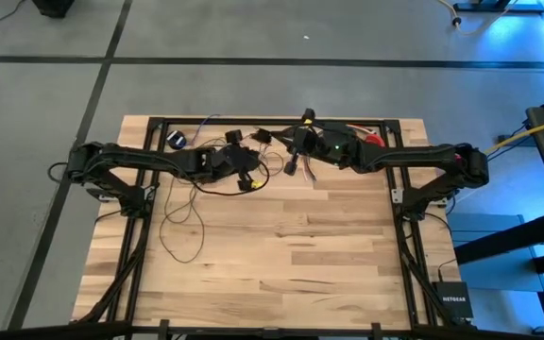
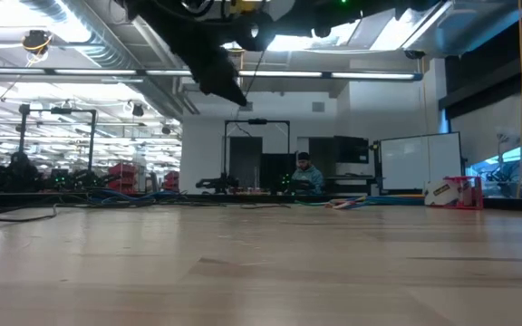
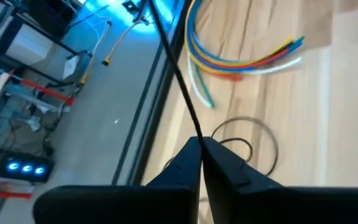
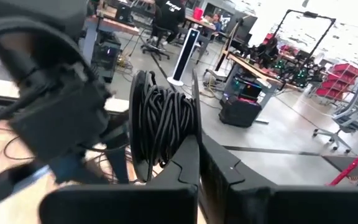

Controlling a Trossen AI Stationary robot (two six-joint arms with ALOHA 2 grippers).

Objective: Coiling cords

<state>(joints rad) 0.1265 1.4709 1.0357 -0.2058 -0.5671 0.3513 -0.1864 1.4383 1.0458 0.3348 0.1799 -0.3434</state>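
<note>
Thin dark cords (image 1: pixel 189 215) sprawled in loose loops across the table's left half. Part wound into a tight black coil (image 4: pixel 161 124), raised off the surface.

The left gripper (image 3: pixel 201 144) is pinched closed on a thin dark cord (image 3: pixel 174 65) that runs taut away from its fingertips. Beyond it, on the wooden worktop (image 3: pixel 328 124), lie a bundle of coloured wires (image 3: pixel 241 59) and a loop of the cord. Grey floor (image 3: pixel 104 118) shows past the worktop's edge.
</note>
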